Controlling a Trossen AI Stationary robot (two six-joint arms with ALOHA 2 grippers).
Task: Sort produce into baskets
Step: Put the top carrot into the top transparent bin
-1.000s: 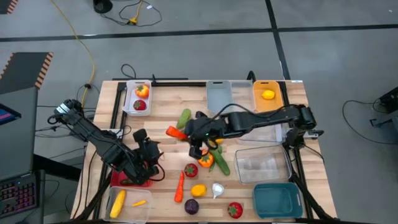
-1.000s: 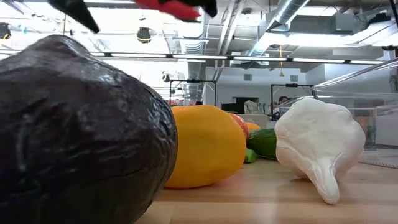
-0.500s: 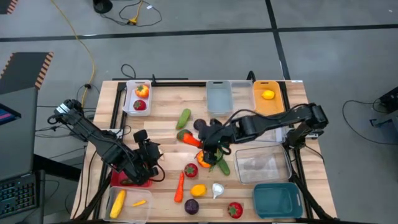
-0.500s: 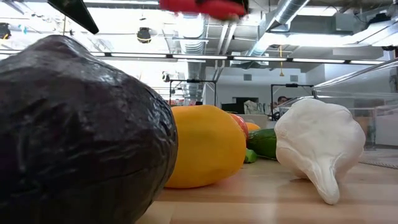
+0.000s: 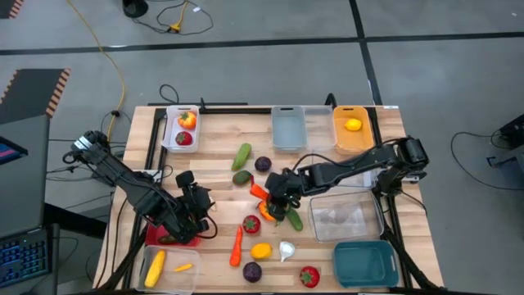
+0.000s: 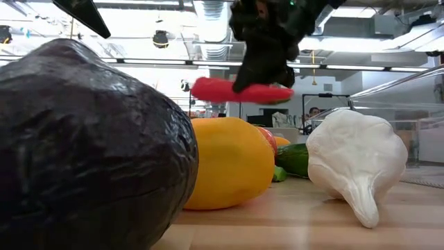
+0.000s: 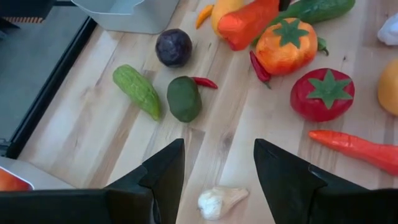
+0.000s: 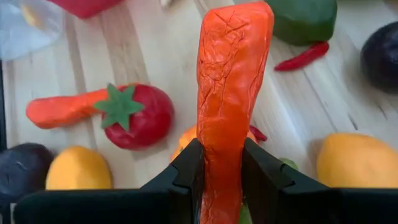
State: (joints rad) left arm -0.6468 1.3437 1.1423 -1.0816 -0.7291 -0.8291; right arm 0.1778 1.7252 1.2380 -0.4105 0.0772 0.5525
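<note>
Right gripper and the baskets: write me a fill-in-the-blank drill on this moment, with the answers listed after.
1. The right gripper is shut on a long ____ pepper.
2. The orange-yellow basket at the table's far edge holds a single ____.
3. The teal basket holds ____.
4. The left gripper hangs with its fingers ____, holding nothing.

Missing words: orange-red; lemon; nothing; open
</note>
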